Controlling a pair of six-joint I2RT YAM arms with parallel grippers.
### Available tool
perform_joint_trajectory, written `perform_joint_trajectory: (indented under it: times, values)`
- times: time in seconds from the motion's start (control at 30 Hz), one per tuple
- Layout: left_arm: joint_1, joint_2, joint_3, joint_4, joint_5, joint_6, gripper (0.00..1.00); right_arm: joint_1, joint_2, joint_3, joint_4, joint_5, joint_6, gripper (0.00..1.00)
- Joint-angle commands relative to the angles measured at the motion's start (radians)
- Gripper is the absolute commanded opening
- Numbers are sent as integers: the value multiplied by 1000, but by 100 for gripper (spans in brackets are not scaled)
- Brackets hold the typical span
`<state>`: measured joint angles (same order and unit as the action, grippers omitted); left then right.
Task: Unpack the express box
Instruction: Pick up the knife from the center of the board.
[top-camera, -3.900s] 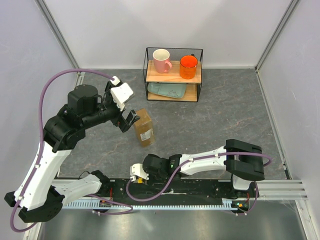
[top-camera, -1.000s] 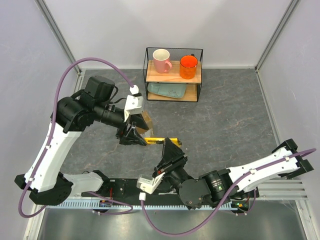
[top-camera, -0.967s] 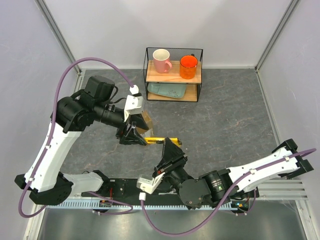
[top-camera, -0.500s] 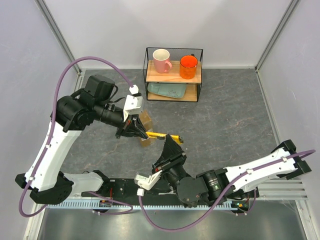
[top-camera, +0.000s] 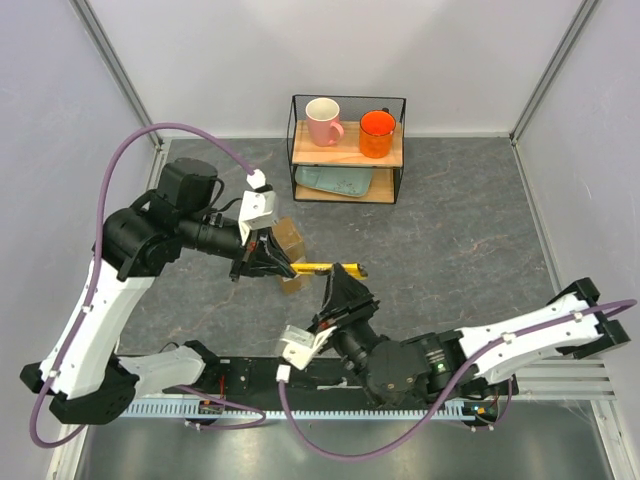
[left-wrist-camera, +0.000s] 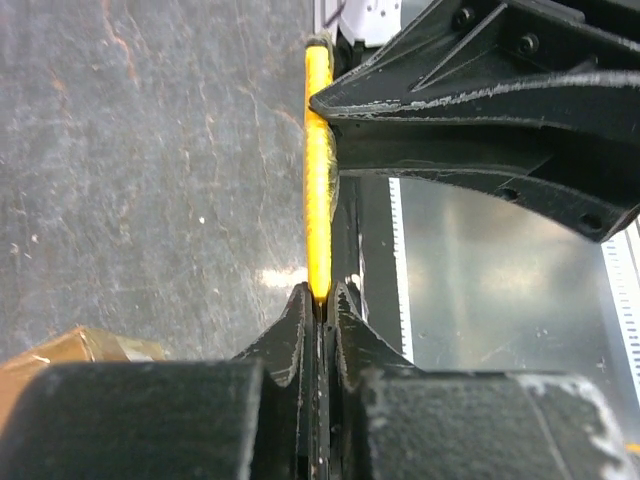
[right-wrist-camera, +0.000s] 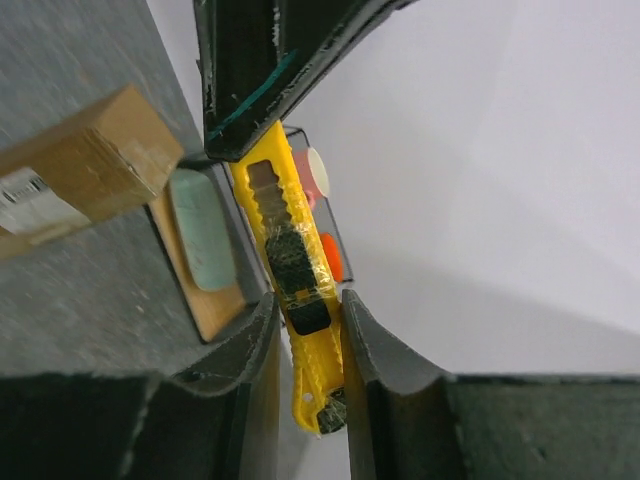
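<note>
- The left gripper (top-camera: 273, 264) has its jaws pinched almost together on one thin end of a slim yellow plastic utility knife (top-camera: 322, 268). In the left wrist view the knife (left-wrist-camera: 318, 190) is seen edge-on, running straight out from between the jaws.
- The right gripper (top-camera: 345, 283) holds the other, thicker end. Its jaws stand narrow, one on each narrow edge of the handle (right-wrist-camera: 291, 262), on whose flat face a dark ribbed slider shows.
- The knife therefore bridges the two grippers in the air, with its long axis running from one set of jaws to the other.
- The express box (top-camera: 291, 236), a flat rectangular brown cardboard parcel, lies on the grey mottled table (top-camera: 450, 250). It is just beneath and slightly beyond the left jaws, which partly cover it.
- Seen from the right jaws, the box (right-wrist-camera: 95, 165) lies past the knife's far end and off to one side. A small white label shows on one face.
- The box's long axis runs away from the arm bases, roughly crosswise to the knife.
- The left arm is much the nearer to the box.
- Judgement: whichever gripper keeps the knife must bring its tip down along the box's length. The cardboard looks stiff and matt, and the knife's plastic smooth, so a slip in a two-sided hold seems possible.
</note>
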<state>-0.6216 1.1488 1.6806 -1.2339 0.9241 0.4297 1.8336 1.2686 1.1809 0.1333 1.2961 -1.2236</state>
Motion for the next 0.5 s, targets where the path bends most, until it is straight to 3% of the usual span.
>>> perform_joint_trajectory:
  times: [0.0,0.03,0.07,0.13,0.23,0.3,0.47]
  values:
    - [-9,34,-7,134,-7,-155,2,-14,-158,118,51,-241,358,23]
    - [-9,48,8,137,-8,-158,2,-14,-166,120,51,-247,369,27]
    - [-7,51,22,146,-8,-163,2,-16,-172,121,51,-248,381,40]
    - [-7,52,21,180,-16,-184,2,-17,-187,129,52,-254,410,52]
    - [-1,52,19,230,-39,-218,2,-17,-222,146,66,-264,458,92]
    - [17,42,8,269,-51,-238,2,-16,-276,142,81,-282,490,98]
    - [130,34,-2,425,-10,-360,2,-34,-425,63,97,-350,663,98]
